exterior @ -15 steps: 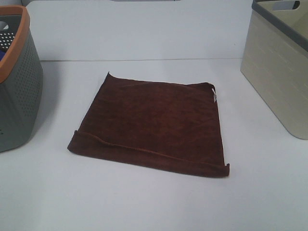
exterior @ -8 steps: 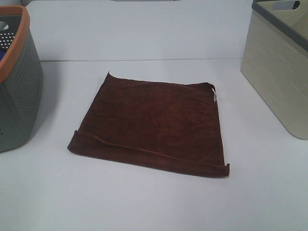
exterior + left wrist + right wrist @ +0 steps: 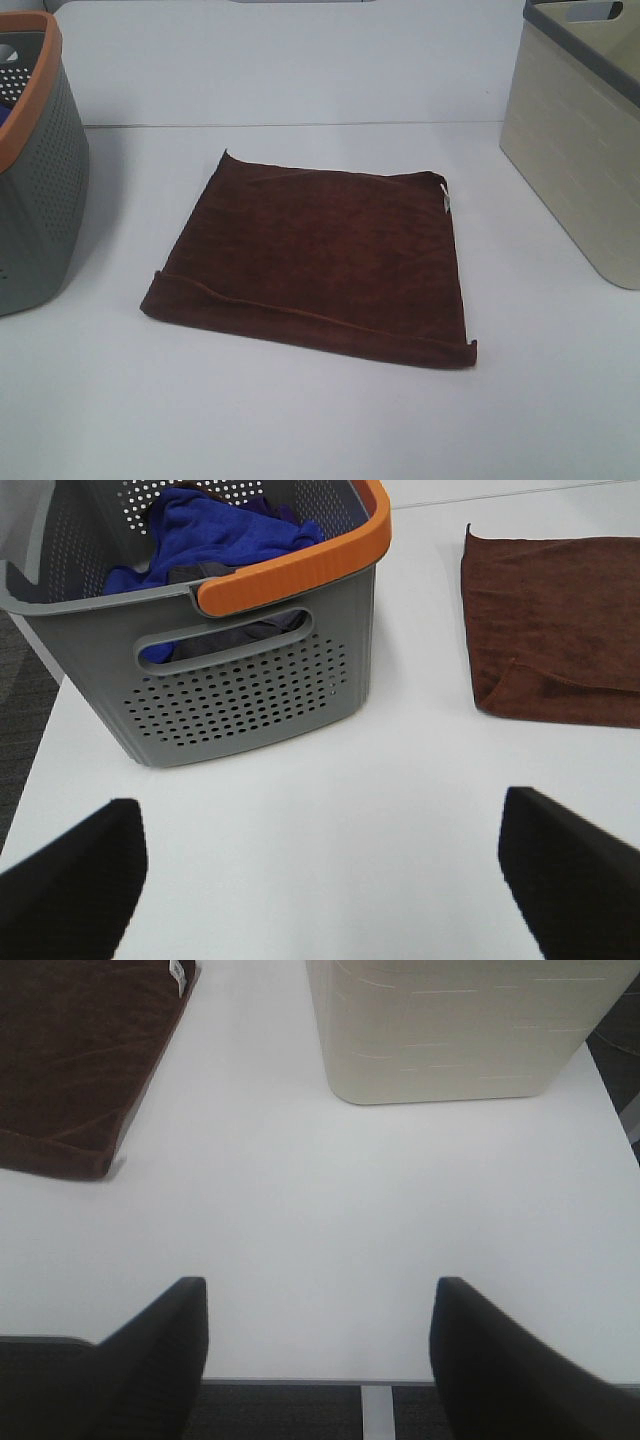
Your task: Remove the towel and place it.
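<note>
Towel (image 3: 315, 255): dark reddish-brown, white tag (image 3: 446, 198). Left basket (image 3: 240, 670): grey, dotted perforations, orange rim; blue cloth (image 3: 215, 535) inside. Right basket (image 3: 575, 150): cream, grey rim. Table (image 3: 320, 420): white.

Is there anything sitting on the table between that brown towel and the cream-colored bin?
Nothing: only bare white table separates the towel from the cream bin, shown in the exterior high and right wrist views.

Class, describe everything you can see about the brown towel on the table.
The towel is a dark reddish-brown plush cloth, folded into a rough square and lying flat on the white table. A folded-over strip runs along its near edge, and a small white tag sits at its far right corner. It lies between the grey basket and the beige basket, touching neither. Neither gripper touches it.
</note>
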Action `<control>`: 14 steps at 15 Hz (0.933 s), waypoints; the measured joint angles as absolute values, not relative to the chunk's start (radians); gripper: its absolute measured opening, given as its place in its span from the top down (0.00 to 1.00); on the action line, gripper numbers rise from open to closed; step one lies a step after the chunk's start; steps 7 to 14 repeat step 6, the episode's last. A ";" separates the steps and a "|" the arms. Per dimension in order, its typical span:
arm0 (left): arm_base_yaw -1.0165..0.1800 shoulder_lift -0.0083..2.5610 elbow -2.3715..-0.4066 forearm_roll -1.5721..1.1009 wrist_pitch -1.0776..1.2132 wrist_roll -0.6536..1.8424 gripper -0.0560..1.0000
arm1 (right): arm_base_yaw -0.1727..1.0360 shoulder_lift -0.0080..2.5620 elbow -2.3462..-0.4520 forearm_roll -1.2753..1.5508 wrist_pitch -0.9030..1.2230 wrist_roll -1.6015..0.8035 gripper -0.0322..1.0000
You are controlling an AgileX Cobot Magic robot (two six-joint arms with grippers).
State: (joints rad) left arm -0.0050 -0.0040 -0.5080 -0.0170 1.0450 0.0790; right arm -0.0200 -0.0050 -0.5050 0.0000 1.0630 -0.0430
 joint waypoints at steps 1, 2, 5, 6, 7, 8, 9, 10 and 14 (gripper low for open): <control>-0.005 -0.004 -0.508 -0.017 1.045 0.078 0.09 | -0.020 -0.005 -0.505 0.000 1.063 -0.043 0.43; -0.005 -0.004 -0.508 -0.017 1.045 0.078 0.09 | -0.020 -0.005 -0.505 0.000 1.063 -0.043 0.43; -0.005 -0.004 -0.508 -0.017 1.045 0.078 0.09 | -0.020 -0.005 -0.505 0.000 1.063 -0.043 0.43; -0.005 -0.004 -0.508 -0.017 1.045 0.078 0.09 | -0.020 -0.005 -0.505 0.000 1.063 -0.043 0.43; -0.005 -0.004 -0.508 -0.017 1.045 0.078 0.09 | -0.020 -0.005 -0.505 0.000 1.063 -0.043 0.43; -0.005 -0.004 -0.508 -0.017 1.045 0.078 0.09 | -0.020 -0.005 -0.505 0.000 1.063 -0.043 0.43; -0.005 -0.004 -0.508 -0.017 1.045 0.078 0.09 | -0.020 -0.005 -0.505 0.000 1.063 -0.043 0.43; -0.005 -0.004 -0.508 -0.017 1.045 0.078 0.09 | -0.020 -0.005 -0.505 0.000 1.063 -0.043 0.43; -0.005 -0.004 -0.508 -0.017 1.045 0.078 0.09 | -0.020 -0.005 -0.505 0.000 1.063 -0.043 0.43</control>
